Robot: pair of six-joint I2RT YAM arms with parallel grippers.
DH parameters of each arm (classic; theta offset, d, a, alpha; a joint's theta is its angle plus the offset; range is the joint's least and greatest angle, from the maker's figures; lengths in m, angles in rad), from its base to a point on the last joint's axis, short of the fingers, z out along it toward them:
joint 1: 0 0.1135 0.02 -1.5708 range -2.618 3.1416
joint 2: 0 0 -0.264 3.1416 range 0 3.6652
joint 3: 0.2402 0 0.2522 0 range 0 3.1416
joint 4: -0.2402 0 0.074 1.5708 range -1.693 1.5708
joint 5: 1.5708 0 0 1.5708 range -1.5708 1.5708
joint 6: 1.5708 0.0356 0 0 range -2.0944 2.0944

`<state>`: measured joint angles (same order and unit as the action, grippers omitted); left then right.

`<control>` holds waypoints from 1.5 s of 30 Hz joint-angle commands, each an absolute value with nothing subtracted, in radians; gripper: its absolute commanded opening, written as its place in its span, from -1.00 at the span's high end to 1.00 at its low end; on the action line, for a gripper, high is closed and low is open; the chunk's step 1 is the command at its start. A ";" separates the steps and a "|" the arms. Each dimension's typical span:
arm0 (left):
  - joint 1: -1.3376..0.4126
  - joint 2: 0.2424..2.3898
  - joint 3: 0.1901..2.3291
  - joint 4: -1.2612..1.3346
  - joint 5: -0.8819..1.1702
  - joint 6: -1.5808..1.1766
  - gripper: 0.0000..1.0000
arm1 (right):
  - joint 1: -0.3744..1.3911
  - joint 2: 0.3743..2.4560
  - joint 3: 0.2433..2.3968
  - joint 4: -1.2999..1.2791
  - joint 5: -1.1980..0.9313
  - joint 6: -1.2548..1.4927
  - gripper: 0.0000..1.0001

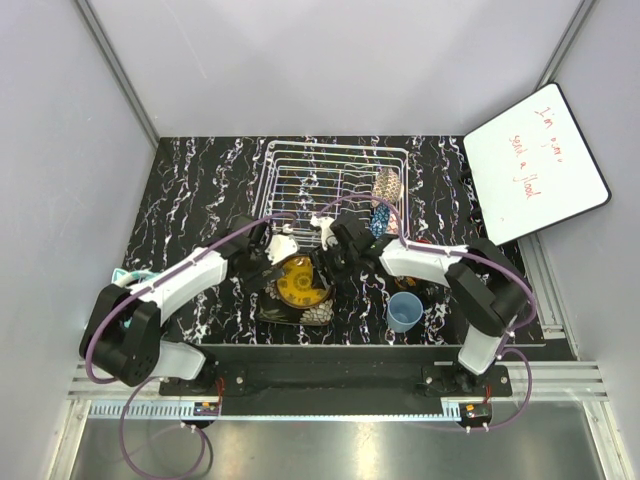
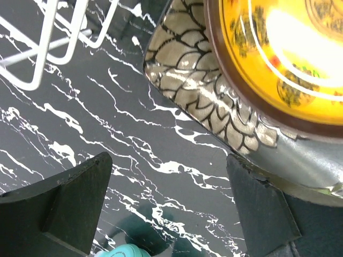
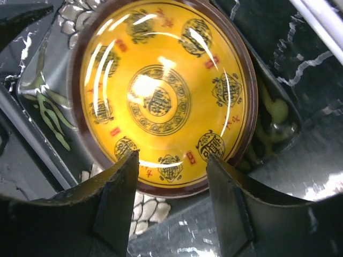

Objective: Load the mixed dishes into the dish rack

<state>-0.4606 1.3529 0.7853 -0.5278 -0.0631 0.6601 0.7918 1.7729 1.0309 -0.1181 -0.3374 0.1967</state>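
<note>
The yellow-orange round plate lies on the dark squarish plate, in front of the white wire dish rack. A speckled bowl and a blue patterned bowl stand in the rack's right end. The light-blue cup stands on the table to the right. My left gripper is open over bare table at the dark plate's left corner. My right gripper is open, its fingers over the yellow plate's rim.
Teal headphones lie at the left, under my left arm. A white board with red writing leans at the back right. Grey walls enclose the black marbled table.
</note>
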 commanded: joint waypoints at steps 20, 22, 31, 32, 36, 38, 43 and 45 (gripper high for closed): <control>-0.529 1.376 0.857 -0.494 -0.052 0.620 -0.85 | 0.787 1.680 0.936 -0.019 -0.109 0.202 -0.24; -0.537 1.381 0.850 -0.492 -0.058 0.618 -0.85 | 0.787 1.690 0.934 -0.008 -0.109 0.210 -0.24; -0.543 1.376 0.766 -0.459 -0.107 0.655 -0.85 | 0.788 1.642 0.902 0.022 -0.058 0.236 -0.22; -0.543 1.374 0.758 -0.454 -0.110 0.664 -0.85 | 0.788 1.613 0.899 0.018 -0.054 0.235 -0.22; -0.543 1.379 0.727 -0.428 -0.117 0.664 -0.85 | 0.788 1.565 0.911 -0.035 -0.037 0.229 -0.22; -0.543 1.390 0.723 -0.417 -0.115 0.657 -0.85 | 0.790 1.552 0.910 -0.038 -0.040 0.230 -0.22; -0.543 1.411 0.732 -0.411 -0.107 0.644 -0.84 | 0.792 1.581 0.936 -0.044 -0.072 0.221 -0.22; -0.543 1.416 0.735 -0.411 -0.107 0.643 -0.84 | 0.793 1.614 0.951 -0.044 -0.098 0.219 -0.22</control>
